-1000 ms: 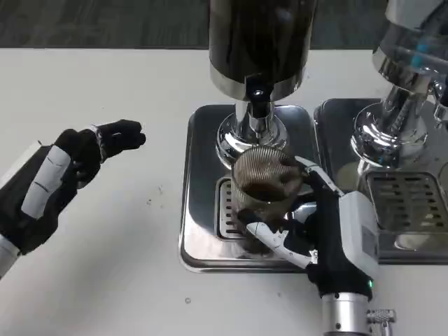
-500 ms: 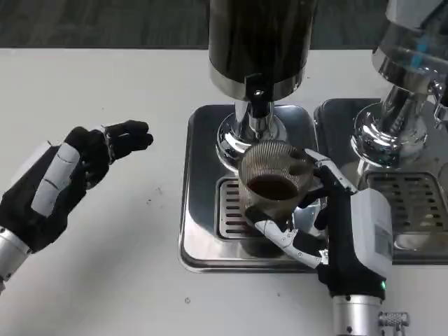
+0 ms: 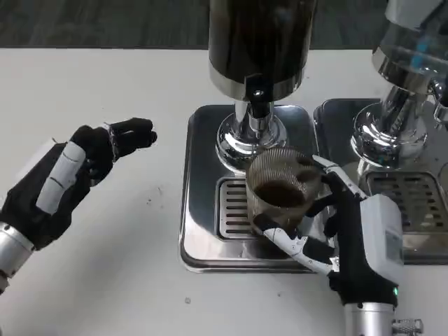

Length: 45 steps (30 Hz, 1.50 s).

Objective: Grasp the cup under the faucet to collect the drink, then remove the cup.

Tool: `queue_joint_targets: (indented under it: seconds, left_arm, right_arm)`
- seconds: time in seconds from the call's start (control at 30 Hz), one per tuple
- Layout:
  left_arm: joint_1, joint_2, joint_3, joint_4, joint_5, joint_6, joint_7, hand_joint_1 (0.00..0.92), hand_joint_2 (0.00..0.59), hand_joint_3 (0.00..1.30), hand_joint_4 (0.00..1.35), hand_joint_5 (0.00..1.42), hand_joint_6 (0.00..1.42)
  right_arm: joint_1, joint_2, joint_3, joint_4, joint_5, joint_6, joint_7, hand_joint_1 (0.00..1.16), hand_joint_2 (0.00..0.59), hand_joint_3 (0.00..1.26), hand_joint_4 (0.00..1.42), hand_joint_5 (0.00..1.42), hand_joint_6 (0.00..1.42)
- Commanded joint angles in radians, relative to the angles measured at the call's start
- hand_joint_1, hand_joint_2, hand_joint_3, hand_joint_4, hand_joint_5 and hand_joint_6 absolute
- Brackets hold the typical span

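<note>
**Cup held over the drip tray**

Nearest us, at the lower right of the frame, our right robot hand (image 3: 350, 241) rises from its silver forearm, fingers wrapped around the cup (image 3: 281, 190) from the right and below. We hold one ribbed, clear cup, upright, with dark drink in its bottom. It sits in the centre of the frame, above the slotted grate of the steel drip tray (image 3: 199, 210), just in front of the faucet (image 3: 256, 105).

At the left, our left robot hand (image 3: 66, 178) hovers over the white desk (image 3: 126, 280), holding nothing, its dark fingers loosely apart and pointing right.

Farther back, we count two dispensers: a dark one (image 3: 260, 42) at the top centre, a second (image 3: 409, 70) at the upper right.
</note>
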Motion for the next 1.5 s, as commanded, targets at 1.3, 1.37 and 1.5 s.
queue_joint_targets:
  seconds: [1.3, 1.37, 1.5]
  left_arm:
    - [0.182, 0.196, -0.178, -0.343, 0.072, -0.373, -0.086, 0.000, 0.150, 0.14, 0.02, 0.00, 0.01]
    - [0.194, 0.207, -0.182, -0.356, 0.067, -0.381, -0.090, 0.000, 0.150, 0.14, 0.02, 0.00, 0.01]
    - [0.212, 0.225, -0.191, -0.381, 0.055, -0.391, -0.092, 0.000, 0.150, 0.13, 0.02, 0.00, 0.01]
  right_arm:
    - [0.275, -0.042, -0.119, -0.406, 0.016, -0.006, 0.130, 0.74, 0.209, 0.58, 0.68, 0.86, 1.19]
    - [0.286, -0.043, -0.122, -0.419, 0.017, -0.009, 0.137, 0.74, 0.209, 0.58, 0.68, 0.86, 1.19]
    - [0.316, -0.046, -0.127, -0.455, 0.017, -0.015, 0.151, 0.75, 0.203, 0.58, 0.69, 0.88, 1.19]
